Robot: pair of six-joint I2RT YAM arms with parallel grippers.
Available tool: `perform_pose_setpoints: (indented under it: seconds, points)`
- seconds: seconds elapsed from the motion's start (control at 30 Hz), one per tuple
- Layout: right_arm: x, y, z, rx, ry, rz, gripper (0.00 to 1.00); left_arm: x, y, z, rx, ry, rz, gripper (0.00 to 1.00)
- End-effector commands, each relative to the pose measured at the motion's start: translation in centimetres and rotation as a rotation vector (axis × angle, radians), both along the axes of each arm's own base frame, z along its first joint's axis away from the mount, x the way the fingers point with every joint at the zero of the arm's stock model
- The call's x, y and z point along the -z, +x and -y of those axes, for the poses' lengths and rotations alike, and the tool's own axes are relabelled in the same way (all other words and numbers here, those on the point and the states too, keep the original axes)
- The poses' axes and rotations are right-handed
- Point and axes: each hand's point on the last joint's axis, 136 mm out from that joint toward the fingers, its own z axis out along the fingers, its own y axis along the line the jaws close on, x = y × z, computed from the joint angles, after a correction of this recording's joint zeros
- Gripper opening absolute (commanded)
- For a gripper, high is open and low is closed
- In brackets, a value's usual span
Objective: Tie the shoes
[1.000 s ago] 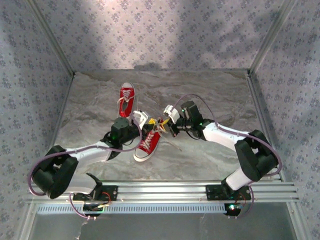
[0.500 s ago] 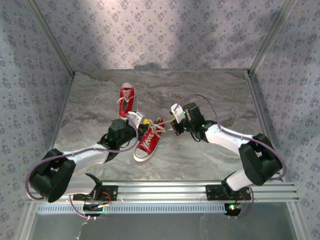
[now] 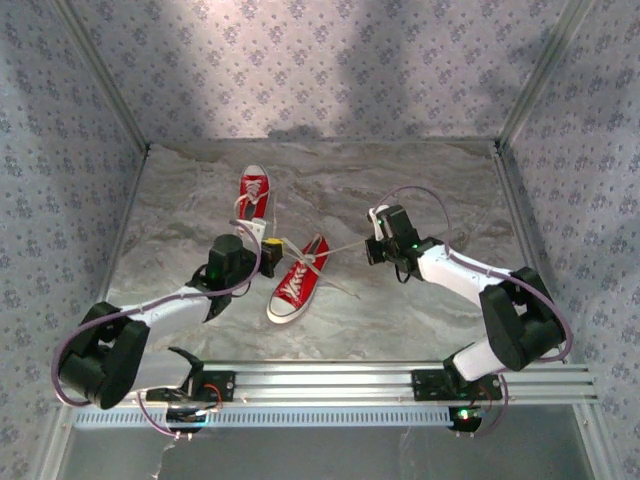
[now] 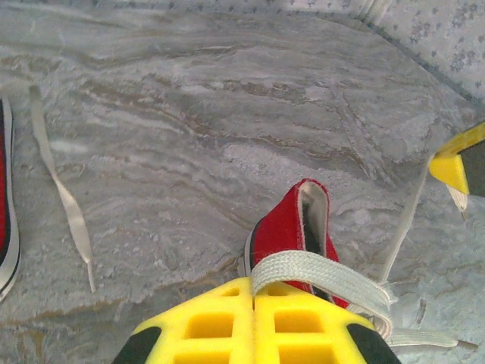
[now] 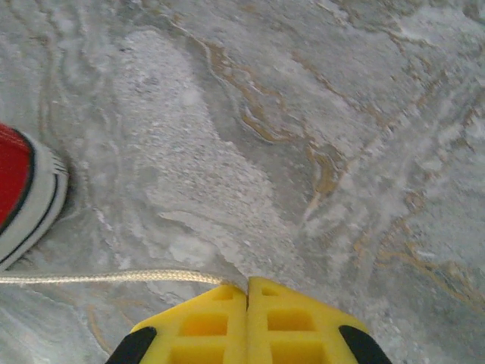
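- Left arm (image 3: pixel 165 310): reaches from its base at the near left across the marble table (image 3: pixel 420 320) toward the middle.
- Far shoe (image 3: pixel 254 192): red, lying flat toward the back of the table, apart from its mate. In the left wrist view its white sole shows at the left edge (image 4: pixel 6 212), with a loose lace (image 4: pixel 64 193) trailing slack on the table beside it.
- Left gripper (image 3: pixel 271 247): low over the table, just left of the near shoe's heel end. In the left wrist view its yellow fingers (image 4: pixel 220 326) are pressed together, seam closed, pinching a flat white lace band (image 4: pixel 311 271) that crosses the fingertips toward the shoe.
- Near shoe (image 3: pixel 298 282): red with white toe cap, lying at the table's middle between the two grippers, toe toward the near edge. The left wrist view shows its heel opening (image 4: pixel 292 224) directly beyond the fingertips.
- Taut lace (image 3: pixel 345 245): runs in a straight line from the near shoe's upper end rightward to the right gripper, clear of the table. In the right wrist view it enters from the left (image 5: pixel 114 277) and ends at the finger seam.
- Right gripper (image 3: pixel 371 245): right of the near shoe and apart from it. In the right wrist view its yellow fingers (image 5: pixel 204 326) are closed, nipping the taut lace; the shoe's heel sits at the left edge.
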Motion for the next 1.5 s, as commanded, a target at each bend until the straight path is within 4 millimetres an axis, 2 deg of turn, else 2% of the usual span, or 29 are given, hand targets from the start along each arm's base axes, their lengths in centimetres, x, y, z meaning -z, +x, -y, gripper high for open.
perform_pose_setpoints:
  seconds: [0.0,0.23,0.43,0.93,1.07,1.2,1.47]
  points:
    - [0.3,-0.3,2.7,0.141,-0.006,-0.027,0.0,-0.7,-0.7,-0.5,-0.019,-0.087,-0.03,0.0]
    - [-0.8,0.0,7.1,0.3,0.027,0.004,0.0,-2.1,-1.5,-1.8,-0.033,-0.121,0.006,0.0]
    - [0.5,0.0,10.8,0.417,0.066,-0.059,0.0,-1.7,-2.0,-1.6,-0.013,-0.141,-0.006,0.0]
    - [2.0,-0.4,13.4,0.537,0.084,-0.155,0.0,-0.2,-2.5,-2.7,-0.052,-0.127,-0.036,0.0]
    - [2.4,-0.5,13.5,0.54,0.078,-0.179,0.0,0.1,-2.5,-2.7,-0.052,-0.126,-0.046,0.0]
    - [1.8,-0.3,12.3,0.484,0.099,-0.158,0.0,-0.9,-3.3,-1.6,0.027,-0.164,-0.008,0.0]
    - [-5.1,0.5,7.0,0.244,0.208,0.064,0.0,-4.6,-6.2,2.0,0.272,-0.226,0.136,0.0]
